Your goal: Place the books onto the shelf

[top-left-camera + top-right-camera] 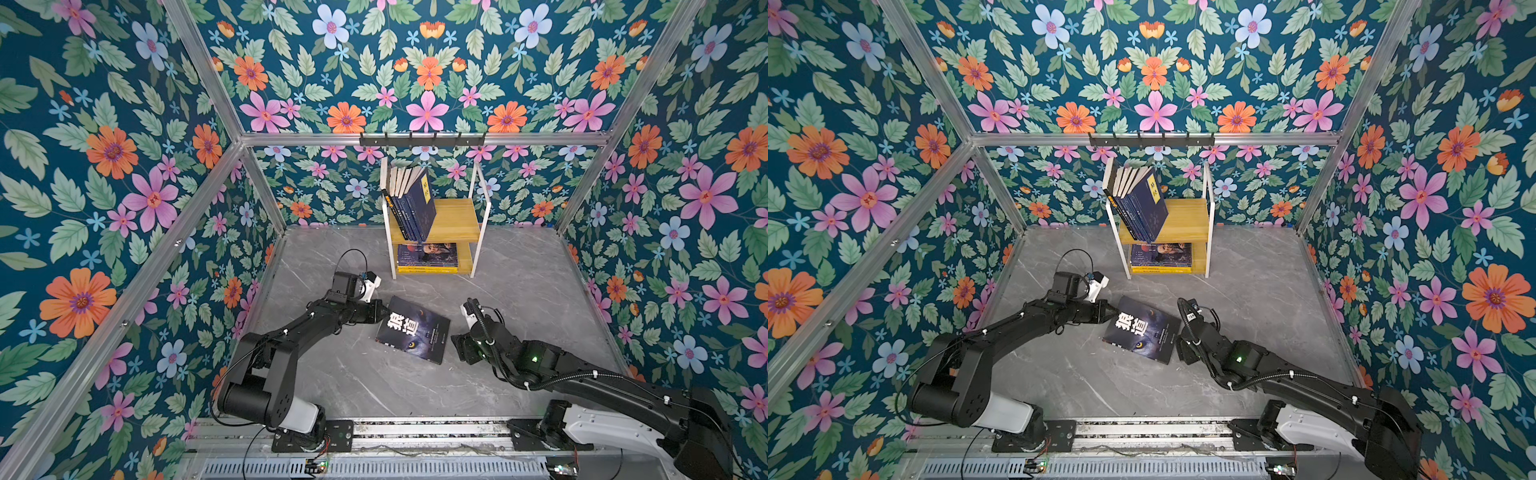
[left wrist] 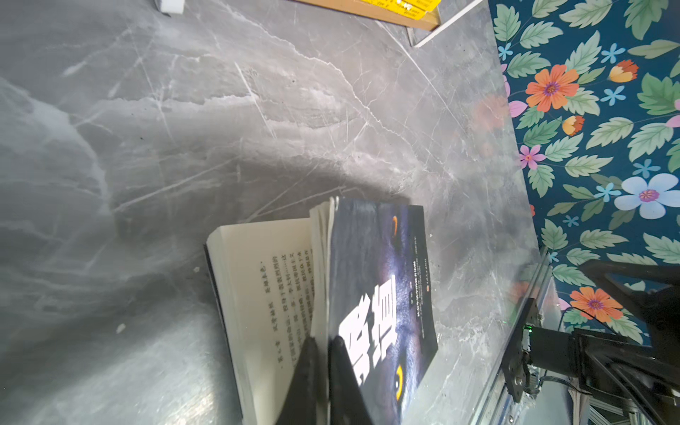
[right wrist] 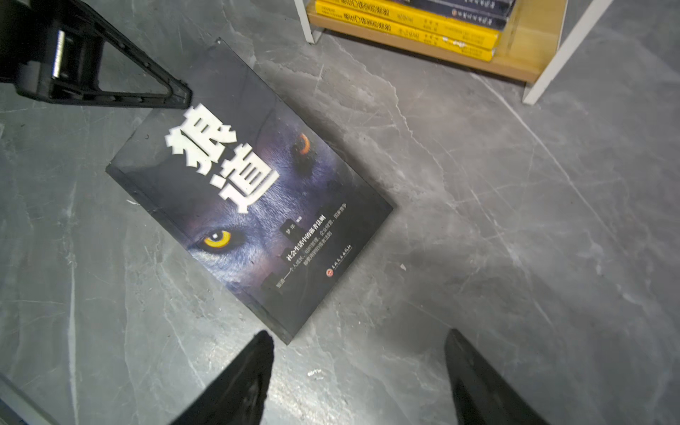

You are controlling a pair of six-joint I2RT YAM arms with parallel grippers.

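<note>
Books [image 1: 411, 203] already on the shelf [image 1: 457, 216] at twelve o'clock; one wolf-eye book [image 1: 413, 330] left on the table [image 1: 519, 291], my left tool [image 2: 323, 340] pinching its cover, right tool [image 3: 358, 335] spread wide, empty.

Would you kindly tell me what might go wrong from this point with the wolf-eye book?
1. The left fingers pinch only the cover and some pages of the wolf-eye book; the rest gapes open, so lifting may splay or tear it.
2. The navy books lean on the upper board of the shelf; sliding another in could topple them.

Bright even light, soft shadows, mild glare
</note>
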